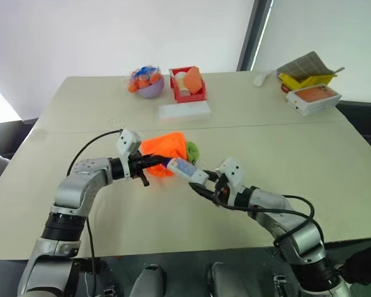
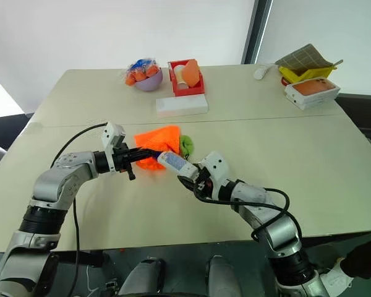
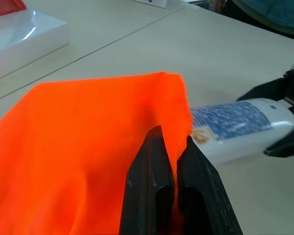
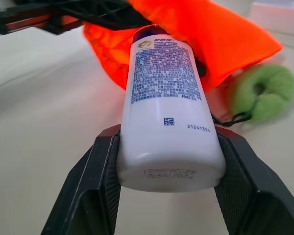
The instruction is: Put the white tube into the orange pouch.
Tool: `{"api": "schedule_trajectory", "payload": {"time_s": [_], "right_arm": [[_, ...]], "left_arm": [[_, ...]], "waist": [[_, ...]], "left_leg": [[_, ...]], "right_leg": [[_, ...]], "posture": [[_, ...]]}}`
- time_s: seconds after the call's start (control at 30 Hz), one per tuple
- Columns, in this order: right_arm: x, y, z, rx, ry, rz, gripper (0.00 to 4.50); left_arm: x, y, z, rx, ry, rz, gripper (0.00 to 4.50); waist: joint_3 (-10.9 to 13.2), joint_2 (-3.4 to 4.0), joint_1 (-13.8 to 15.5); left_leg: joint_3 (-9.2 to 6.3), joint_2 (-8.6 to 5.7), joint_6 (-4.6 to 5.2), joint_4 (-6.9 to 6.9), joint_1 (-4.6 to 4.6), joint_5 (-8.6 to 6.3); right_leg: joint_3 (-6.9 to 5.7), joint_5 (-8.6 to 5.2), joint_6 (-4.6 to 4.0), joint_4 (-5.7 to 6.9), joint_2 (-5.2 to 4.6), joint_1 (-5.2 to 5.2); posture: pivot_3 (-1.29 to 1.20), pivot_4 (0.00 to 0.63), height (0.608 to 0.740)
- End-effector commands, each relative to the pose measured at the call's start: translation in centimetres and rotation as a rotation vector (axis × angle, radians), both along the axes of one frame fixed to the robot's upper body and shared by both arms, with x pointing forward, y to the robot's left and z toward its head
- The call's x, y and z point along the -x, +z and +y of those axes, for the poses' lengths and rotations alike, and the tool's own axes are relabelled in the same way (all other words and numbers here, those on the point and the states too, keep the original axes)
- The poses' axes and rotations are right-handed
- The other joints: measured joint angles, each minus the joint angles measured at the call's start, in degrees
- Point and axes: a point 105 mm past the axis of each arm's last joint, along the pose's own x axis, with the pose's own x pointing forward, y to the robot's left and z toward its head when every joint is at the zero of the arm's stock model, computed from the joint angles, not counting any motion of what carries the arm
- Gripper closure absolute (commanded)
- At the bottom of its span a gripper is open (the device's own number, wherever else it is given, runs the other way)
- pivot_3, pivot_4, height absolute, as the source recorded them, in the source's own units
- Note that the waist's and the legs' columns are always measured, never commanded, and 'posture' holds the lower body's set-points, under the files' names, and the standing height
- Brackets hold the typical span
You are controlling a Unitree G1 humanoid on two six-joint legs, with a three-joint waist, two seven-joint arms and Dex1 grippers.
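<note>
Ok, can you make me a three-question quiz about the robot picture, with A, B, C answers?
1. Where is the red basket?
A. far side of the table
B. on the floor
C. in a gripper

2. What colour is the ring on the cord?
A. blue
B. green
C. pink

3. What does the right gripper hold?
A. nothing
B. a spoon
C. the white tube

Answers:
1. A, it stands behind the flat white box.
2. B, it lies green beside the orange pouch, which the left gripper pinches.
3. C, its fingers clamp the tube's base.
</note>
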Motion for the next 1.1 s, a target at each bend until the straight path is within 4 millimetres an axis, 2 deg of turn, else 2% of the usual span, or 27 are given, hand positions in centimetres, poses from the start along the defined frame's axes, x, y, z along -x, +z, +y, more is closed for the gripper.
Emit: {"api": "schedule_trajectory", "payload": {"time_s": [0.03,0.27,0.37,0.7,0.83,1.1], "right_arm": [[-0.2,1.4,0.3,-0.024,-0.007,-0.065,2.49],[1.3,1.3,1.5,-0.048,0.074,-0.052,2.49],[1.3,1.4,1.7,-0.055,0.079,-0.052,2.49],[-2.4,2.2,3.8,-0.047,-0.074,-0.130,2.49],[-3.0,2.0,4.2,-0.033,-0.105,-0.139,2.49],[-4.2,1.8,3.2,-0.044,-0.202,-0.120,2.49]], "left_arm": [[0.4,0.8,-0.4,-0.041,-0.030,-0.054,4.50],[0.6,0.6,-1.2,-0.055,-0.037,-0.058,4.50],[0.8,0.5,-1.5,-0.062,-0.051,-0.058,4.50],[2.4,0.3,-3.7,-0.072,-0.133,-0.056,4.50],[2.7,0.0,-3.8,-0.078,-0.132,-0.050,4.50],[2.9,0.0,-3.0,-0.063,-0.110,-0.022,4.50]], "waist": [[0.00,0.00,0.00],[0.00,0.00,0.00],[0.00,0.00,-0.01],[0.00,0.01,-0.13],[0.00,0.01,-0.14],[0.00,0.03,-0.20]], "left_leg": [[0.00,0.00,0.00,0.00,0.00,0.00],[0.00,0.00,0.00,0.00,-0.01,0.00],[0.00,0.00,0.00,0.00,-0.01,0.00],[-0.01,0.00,0.00,0.00,-0.01,0.00],[-0.01,0.00,0.00,-0.03,-0.01,0.00],[-0.02,0.00,0.00,-0.04,0.00,0.00]], "right_leg": [[0.00,-0.01,0.02,0.00,0.00,0.00],[0.00,-0.01,0.02,0.00,0.00,0.00],[0.00,-0.03,0.05,0.00,0.00,0.00],[0.01,0.04,-0.07,0.04,0.01,-0.05],[0.02,0.05,-0.08,0.04,0.01,-0.05],[0.01,0.05,-0.08,0.06,0.02,-0.05]], "posture": [[0.00,0.150,0.740],[0.00,0.150,0.740],[0.00,0.150,0.740],[0.00,0.150,0.740],[0.00,0.150,0.740],[0.00,0.150,0.740]]}}
